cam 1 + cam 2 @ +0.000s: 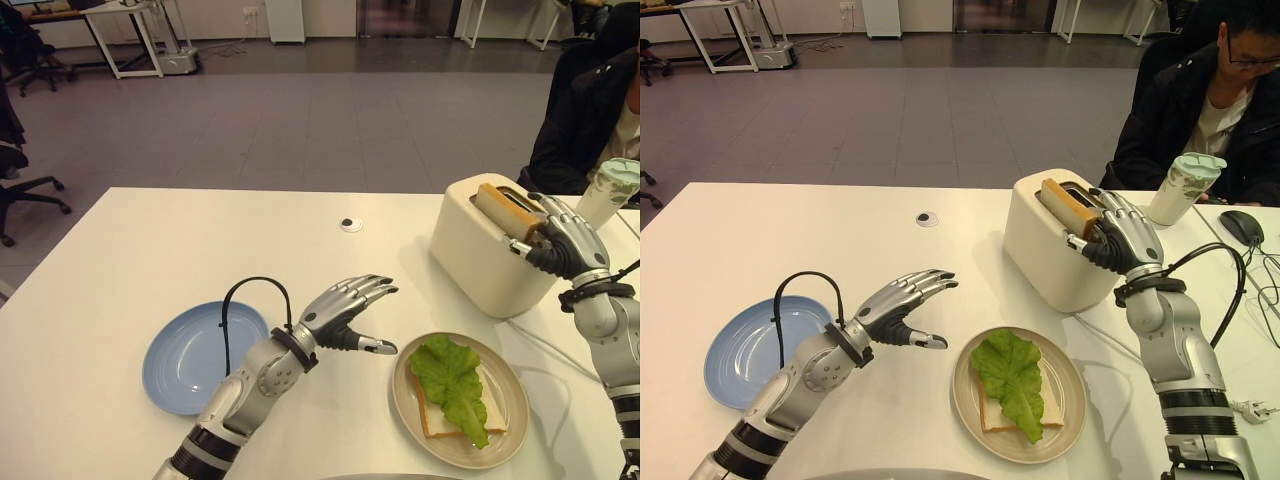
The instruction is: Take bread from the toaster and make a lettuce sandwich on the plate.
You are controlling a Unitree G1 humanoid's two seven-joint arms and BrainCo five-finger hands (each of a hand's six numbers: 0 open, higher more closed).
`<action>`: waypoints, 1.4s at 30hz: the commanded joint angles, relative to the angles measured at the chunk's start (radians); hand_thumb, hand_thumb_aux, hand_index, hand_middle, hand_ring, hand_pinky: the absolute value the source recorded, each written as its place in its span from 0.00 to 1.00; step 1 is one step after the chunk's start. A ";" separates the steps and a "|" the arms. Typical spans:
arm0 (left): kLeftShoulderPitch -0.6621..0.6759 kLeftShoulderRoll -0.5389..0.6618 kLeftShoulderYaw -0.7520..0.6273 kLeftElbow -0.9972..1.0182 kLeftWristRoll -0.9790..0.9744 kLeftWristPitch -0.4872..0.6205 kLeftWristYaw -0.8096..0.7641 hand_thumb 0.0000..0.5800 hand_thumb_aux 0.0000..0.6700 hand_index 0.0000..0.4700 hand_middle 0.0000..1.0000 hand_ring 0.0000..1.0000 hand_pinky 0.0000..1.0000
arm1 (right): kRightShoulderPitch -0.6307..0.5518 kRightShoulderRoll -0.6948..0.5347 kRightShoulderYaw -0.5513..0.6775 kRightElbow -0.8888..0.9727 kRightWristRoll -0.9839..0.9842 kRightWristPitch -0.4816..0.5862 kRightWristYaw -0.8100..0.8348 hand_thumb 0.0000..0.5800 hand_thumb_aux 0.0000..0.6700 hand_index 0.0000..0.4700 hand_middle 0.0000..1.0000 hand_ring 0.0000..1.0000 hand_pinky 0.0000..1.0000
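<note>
Right eye view shows the white toaster (1045,262) standing on the far right part of the white counter (790,230), with one toast slice (1065,205) sticking up out of its slot, a little tilted. The right robot hand (1127,240) is at the near end of this slot, and its fingers (1110,215) are curled down and closed on the end of the toast slice, so the slice is held while it sits in the toaster. In front of the toaster, nearer to the robot, lies a beige plate (1072,385). On it is a bread slice (1052,408) lying flat, and a green lettuce leaf (1010,375) lies on top of it and covers most of it; only the right edge and the near corners of the bread can be seen. The left robot hand (902,305) is above the counter, just left of the beige plate. Its fingers are stretched out and spread toward the plate, the thumb is apart from them, and it holds nothing. To the left of this arm lies a blue plate (735,355) with nothing on it. A tall cup with a lid (1180,188) stands behind the toaster at the right, near a dark computer mouse (1240,225). A small round disc (927,218) lies on the counter farther back, well apart from both plates.
</note>
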State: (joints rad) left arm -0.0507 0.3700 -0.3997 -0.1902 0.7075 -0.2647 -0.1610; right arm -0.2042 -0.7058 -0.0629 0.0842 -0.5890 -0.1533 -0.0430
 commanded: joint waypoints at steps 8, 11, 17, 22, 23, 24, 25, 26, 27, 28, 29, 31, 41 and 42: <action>0.028 -0.011 -0.023 0.017 0.025 -0.004 0.031 0.00 0.00 0.00 0.00 0.00 0.00 | -0.070 -0.027 -0.003 0.079 0.001 -0.026 -0.036 1.00 1.00 1.00 0.00 0.00 0.00; 0.029 -0.010 -0.023 0.015 0.025 -0.005 0.034 0.00 0.00 0.00 0.00 0.00 0.00 | -0.076 -0.029 -0.012 0.082 0.010 -0.037 -0.044 1.00 1.00 1.00 0.00 0.00 0.00; 0.028 -0.010 -0.024 0.013 0.028 -0.006 0.042 0.00 0.00 0.00 0.00 0.00 0.00 | -0.097 -0.054 -0.055 0.093 0.042 -0.057 -0.044 1.00 1.00 1.00 0.00 0.00 0.00; 0.021 -0.007 -0.019 0.006 0.027 -0.003 0.039 0.00 0.00 0.00 0.00 0.00 0.00 | -0.054 -0.056 0.021 0.170 0.109 -0.033 0.161 1.00 1.00 1.00 0.00 0.00 0.00; 0.021 -0.006 -0.017 0.002 0.026 -0.002 0.037 0.00 0.00 0.00 0.00 0.00 0.00 | -0.045 -0.049 0.032 0.173 0.127 -0.027 0.199 1.00 1.00 1.00 0.00 0.00 0.00; 0.022 -0.005 -0.015 -0.002 0.026 -0.001 0.037 0.00 0.00 0.00 0.00 0.00 0.00 | -0.038 -0.044 0.040 0.173 0.142 -0.022 0.227 1.00 1.00 1.00 0.00 0.00 0.00; 0.023 -0.004 -0.013 -0.005 0.026 -0.001 0.038 0.00 0.00 0.00 0.00 0.00 0.00 | -0.036 -0.043 0.044 0.172 0.152 -0.018 0.243 0.96 0.81 0.81 0.00 0.00 0.00; 0.024 -0.003 -0.012 -0.006 0.026 0.000 0.039 0.00 0.00 0.00 0.00 0.00 0.00 | -0.037 -0.042 0.048 0.169 0.159 -0.013 0.253 0.92 0.72 0.72 0.00 0.00 0.00; 0.023 -0.003 -0.011 -0.009 0.026 0.000 0.038 0.00 0.00 0.00 0.00 0.00 0.00 | -0.038 -0.043 0.048 0.163 0.163 -0.009 0.258 0.79 0.54 0.54 0.00 0.00 0.00; 0.023 -0.003 -0.010 -0.012 0.026 0.001 0.037 0.00 0.00 0.00 0.00 0.00 0.00 | -0.040 -0.044 0.046 0.156 0.166 -0.007 0.257 0.32 0.17 0.17 0.00 0.00 0.00; 0.023 -0.003 -0.010 -0.014 0.026 0.001 0.037 0.00 0.00 0.00 0.00 0.00 0.00 | -0.043 -0.044 0.043 0.150 0.168 -0.005 0.253 0.53 0.31 0.31 0.00 0.00 0.00; 0.024 -0.004 -0.010 -0.015 0.029 0.001 0.042 0.00 0.00 0.00 0.00 0.00 0.00 | -0.052 -0.045 0.037 0.142 0.167 -0.005 0.237 1.00 1.00 1.00 0.00 0.00 0.00; 0.029 -0.006 -0.010 -0.025 0.036 0.004 0.045 0.00 0.00 0.00 0.00 0.00 0.00 | -0.062 -0.048 0.026 0.105 0.170 0.007 0.214 0.00 0.00 0.00 0.00 0.00 0.00; 0.029 -0.006 -0.011 -0.024 0.036 0.003 0.046 0.00 0.00 0.00 0.00 0.00 0.00 | -0.063 -0.047 0.026 0.105 0.169 0.008 0.211 0.00 0.00 0.00 0.00 0.00 0.00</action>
State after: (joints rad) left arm -0.0306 0.3620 -0.4149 -0.2118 0.7352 -0.2666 -0.1140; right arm -0.2741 -0.7571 -0.0467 0.1976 -0.4133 -0.1463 0.1601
